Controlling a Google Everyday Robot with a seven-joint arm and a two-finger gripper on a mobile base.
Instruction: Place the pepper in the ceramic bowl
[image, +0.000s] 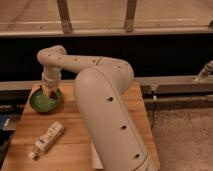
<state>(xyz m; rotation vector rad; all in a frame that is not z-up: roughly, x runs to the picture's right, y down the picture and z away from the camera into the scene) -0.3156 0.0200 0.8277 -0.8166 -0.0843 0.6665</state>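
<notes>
Gripper (50, 90) low over green bowl (39, 103) – jaws' state unclear, pepper visible; white bottle (46, 140) lying on wooden surface (70, 135) nearby.

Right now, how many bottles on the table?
1. The white labelled bottle lies on its side near the table's front left, apart from the green ceramic bowl. The claw hangs over that bowl. The arm may hide others behind it.
</notes>
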